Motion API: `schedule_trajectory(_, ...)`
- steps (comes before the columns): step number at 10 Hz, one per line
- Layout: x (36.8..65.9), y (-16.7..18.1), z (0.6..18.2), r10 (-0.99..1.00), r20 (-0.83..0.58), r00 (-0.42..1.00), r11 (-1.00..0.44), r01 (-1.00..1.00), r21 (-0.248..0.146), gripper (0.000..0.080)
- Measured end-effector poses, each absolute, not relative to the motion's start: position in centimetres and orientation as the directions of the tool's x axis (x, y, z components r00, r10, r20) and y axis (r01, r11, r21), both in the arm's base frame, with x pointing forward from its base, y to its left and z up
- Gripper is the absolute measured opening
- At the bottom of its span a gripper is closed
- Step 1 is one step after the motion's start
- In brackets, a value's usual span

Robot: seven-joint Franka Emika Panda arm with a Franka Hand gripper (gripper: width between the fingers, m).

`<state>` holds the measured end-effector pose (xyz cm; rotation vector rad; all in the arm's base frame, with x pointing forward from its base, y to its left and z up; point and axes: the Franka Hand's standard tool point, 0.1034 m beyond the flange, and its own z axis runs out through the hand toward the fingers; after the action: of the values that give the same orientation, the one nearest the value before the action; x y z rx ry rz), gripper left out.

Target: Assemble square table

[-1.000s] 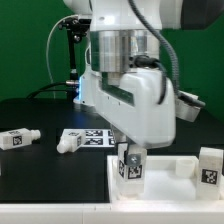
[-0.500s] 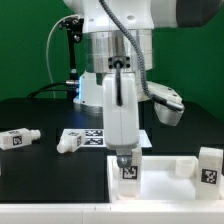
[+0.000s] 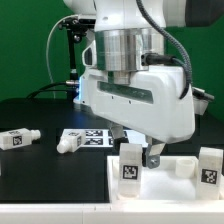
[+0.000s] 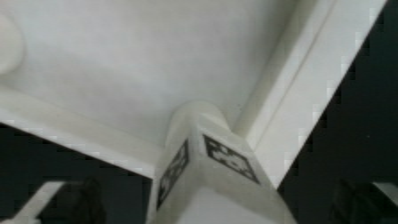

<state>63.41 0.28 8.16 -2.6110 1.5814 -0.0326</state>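
Note:
The white square panel (image 3: 165,182) lies at the front of the exterior view, its raised rim toward me. One white tagged leg (image 3: 131,163) stands upright on its near-left corner. My gripper (image 3: 139,154) comes down over this leg and is open, with one dark finger (image 3: 152,156) showing on the leg's right. In the wrist view the same leg (image 4: 210,165) fills the space between my gripper (image 4: 217,208) fingers, above the panel (image 4: 125,80). A second leg (image 3: 210,165) stands at the panel's right. Two more legs (image 3: 16,138) (image 3: 68,143) lie on the black table at the left.
The marker board (image 3: 92,137) lies flat behind the panel, partly hidden by my arm. A black stand with a blue light (image 3: 77,90) is at the back. The green wall closes the scene behind the table.
My wrist has turned around the upright leg from frame to frame, and the leg's tagged faces turned with it at first, then stayed still as my open gripper turned back. The other legs and the panel have not moved.

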Motion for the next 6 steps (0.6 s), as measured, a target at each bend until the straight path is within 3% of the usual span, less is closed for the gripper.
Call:
schedule_trajectory(3,63.4,0.2,8.13,-0.765,-0.007,0.644,-0.641,-0.762,-0.088,0.0649)
schedule_trajectory(5,63.94,0.67,8.28,-0.454,0.058,0.889,-0.89,-0.45,-0.075,0.0649)
schedule_trajectory(6,63.66,0.68,7.94,-0.418,0.083,0.905,-0.908,-0.413,-0.074,0.0649)
